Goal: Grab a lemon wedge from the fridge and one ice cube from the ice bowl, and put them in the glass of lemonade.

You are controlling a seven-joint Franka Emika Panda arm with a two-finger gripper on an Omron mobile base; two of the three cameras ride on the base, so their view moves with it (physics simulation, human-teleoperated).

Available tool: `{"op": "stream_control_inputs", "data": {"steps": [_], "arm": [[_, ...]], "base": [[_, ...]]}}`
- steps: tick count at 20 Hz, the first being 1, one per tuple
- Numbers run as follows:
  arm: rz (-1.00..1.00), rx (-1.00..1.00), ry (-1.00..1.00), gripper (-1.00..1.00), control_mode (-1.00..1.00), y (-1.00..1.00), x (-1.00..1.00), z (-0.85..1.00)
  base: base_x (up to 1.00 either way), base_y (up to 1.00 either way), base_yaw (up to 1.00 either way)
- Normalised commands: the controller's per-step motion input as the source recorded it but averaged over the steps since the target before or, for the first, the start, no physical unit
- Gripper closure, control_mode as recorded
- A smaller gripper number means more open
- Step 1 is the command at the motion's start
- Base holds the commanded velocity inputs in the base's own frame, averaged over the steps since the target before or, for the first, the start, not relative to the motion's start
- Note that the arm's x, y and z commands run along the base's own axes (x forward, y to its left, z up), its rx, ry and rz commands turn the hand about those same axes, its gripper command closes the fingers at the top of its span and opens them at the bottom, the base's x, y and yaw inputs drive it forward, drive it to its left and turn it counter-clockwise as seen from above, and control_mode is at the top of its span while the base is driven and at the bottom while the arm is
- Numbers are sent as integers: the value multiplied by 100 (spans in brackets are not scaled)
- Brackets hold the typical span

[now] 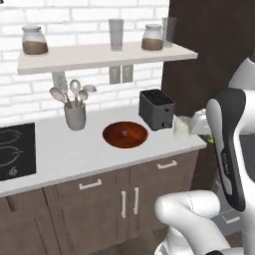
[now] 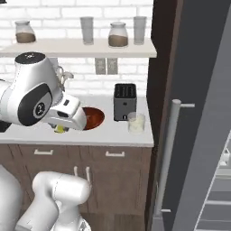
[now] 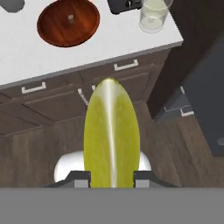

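My gripper (image 3: pixel 111 177) is shut on the lemon wedge (image 3: pixel 111 135), a bright yellow piece standing up between the two finger tips. From the right base view, the hand (image 2: pixel 63 118) hangs in front of the counter, with a bit of yellow lemon wedge (image 2: pixel 59 130) under it. On the counter lies the reddish-brown ice bowl (image 3: pixel 52 30), and a tiny pale ice cube (image 3: pixel 70 18) sits in it. The glass of lemonade (image 3: pixel 153 15) stands at the counter's right end, beside the toaster. The fridge (image 2: pixel 198 113) stands to the right with its grey door swung open.
A black toaster (image 1: pixel 157 108) stands between the ice bowl (image 1: pixel 137 137) and the glass of lemonade (image 1: pixel 182 127). A grey utensil cup (image 1: pixel 75 117) and a black cooktop (image 1: pixel 15 149) lie further left. A shelf (image 1: pixel 104 55) above carries jars and tall glasses. Cabinet doors (image 3: pixel 65 96) run below the counter.
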Motion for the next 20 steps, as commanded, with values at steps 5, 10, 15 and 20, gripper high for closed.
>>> {"op": "stream_control_inputs", "data": {"steps": [5,10,15,20], "arm": [[0,0,0,100,100,0,0,0],[0,0,0,100,100,0,0,0],[0,0,0,100,100,0,0,0],[0,0,0,100,100,0,0,0]], "base": [[73,2,-64],[30,25,-43],[62,28,-48],[70,35,-26]]}}
